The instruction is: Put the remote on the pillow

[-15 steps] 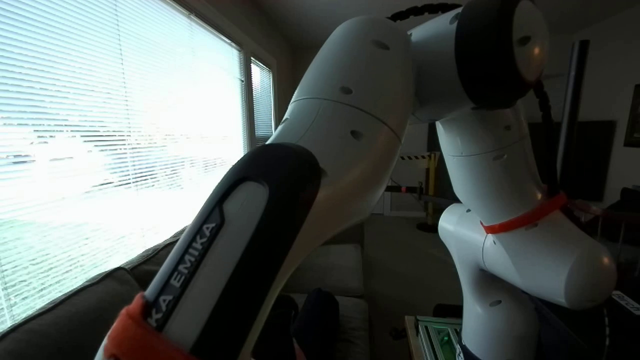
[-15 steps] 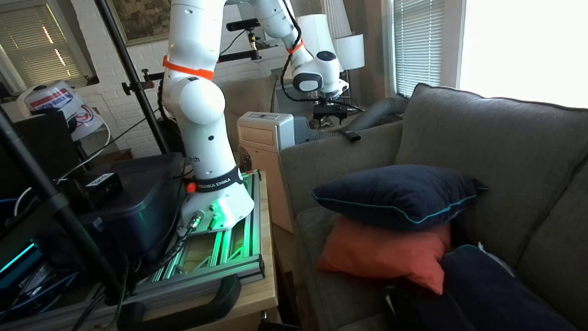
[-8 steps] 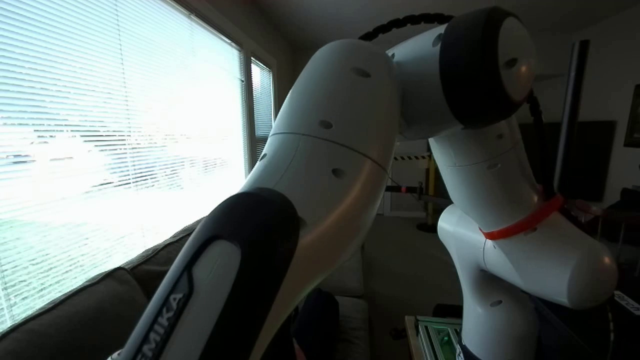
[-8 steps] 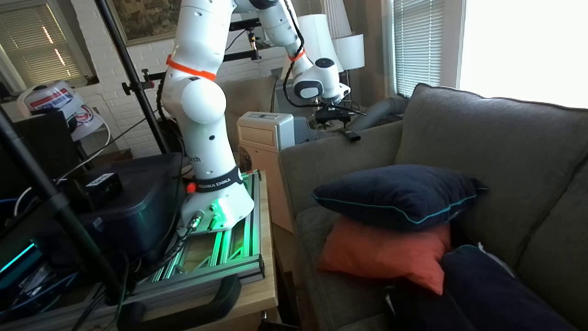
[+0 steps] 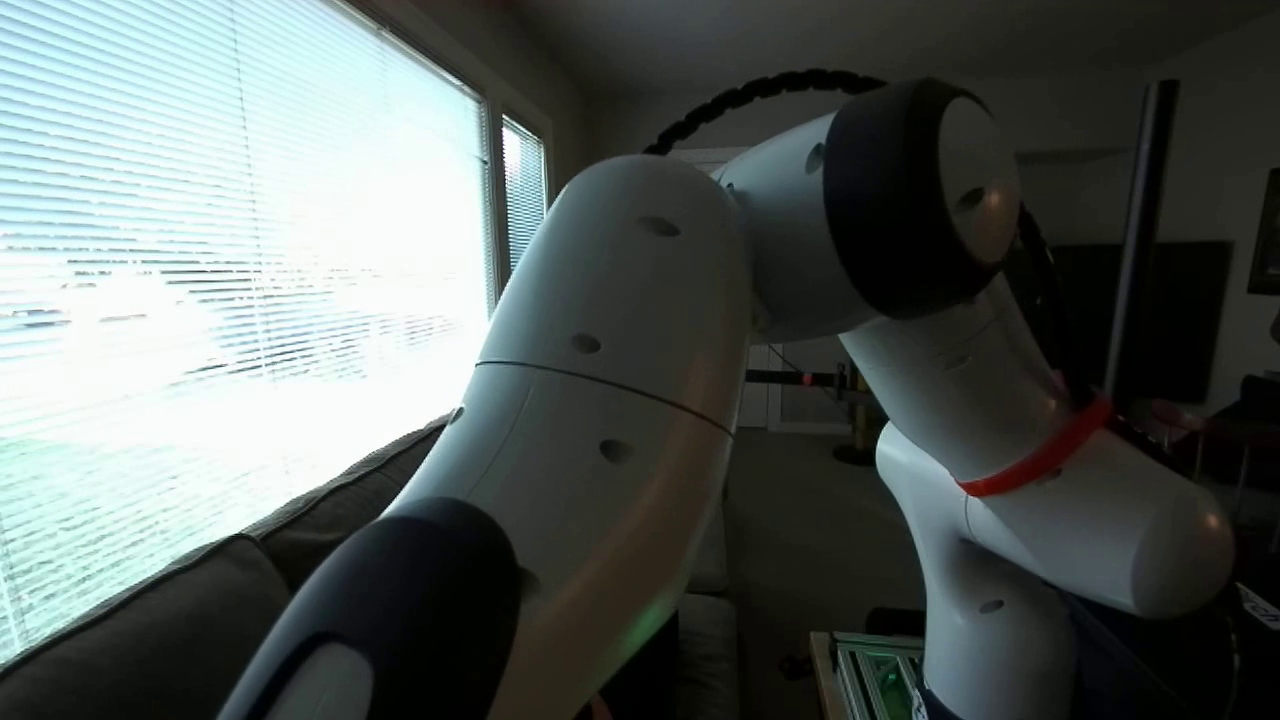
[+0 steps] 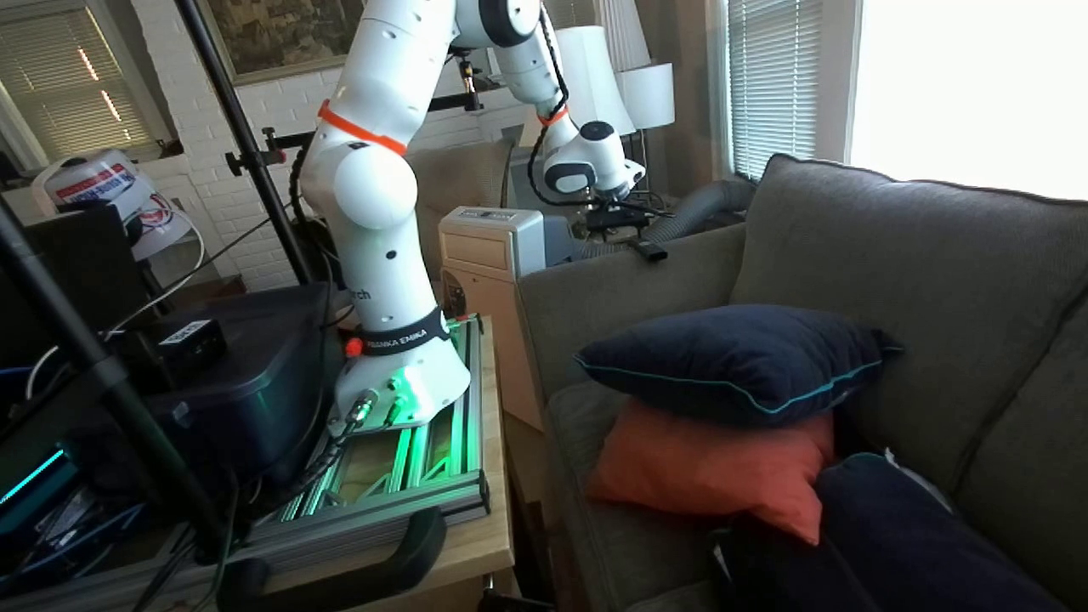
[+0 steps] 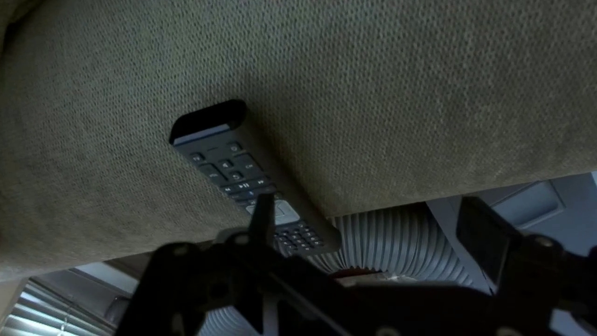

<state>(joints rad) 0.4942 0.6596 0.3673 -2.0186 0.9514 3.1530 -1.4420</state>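
Observation:
The dark remote lies on the grey sofa's arm, one end sticking out over the edge. In the wrist view the remote lies button side visible, slanted, with its lower end partly behind my left-hand finger. My gripper is open and empty, its fingers wide apart, with the remote off to one side of the gap. In an exterior view the gripper hangs just above and beside the remote. A navy pillow with teal piping rests on an orange pillow on the seat.
Another dark pillow lies on the sofa by the backrest. A ribbed grey hose and a portable unit stand beyond the sofa arm. Lamps stand behind the gripper. A window runs beside the sofa.
The arm has leaned forward and its elbow has come down. My gripper has moved slightly down, closer to the remote. The remote and pillows have not moved.

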